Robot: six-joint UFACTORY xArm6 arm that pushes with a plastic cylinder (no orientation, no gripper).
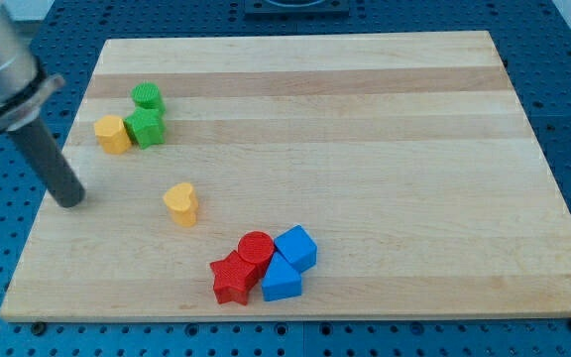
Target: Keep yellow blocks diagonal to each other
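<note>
A yellow block with flat sides (113, 134) sits at the upper left of the wooden board (365, 149), touching a green star-shaped block (147, 127). A yellow heart-shaped block (180, 203) lies alone below and to the right of it, so the two yellow blocks stand on a diagonal. My tip (70, 199) rests on the board near its left edge, left of the yellow heart and below the other yellow block, touching neither.
A green round block (148, 97) sits just above the green star. Near the view's bottom, a red star (232, 279), a red cylinder (257, 248), a blue cube (296, 248) and a blue wedge-like block (281, 280) are clustered together.
</note>
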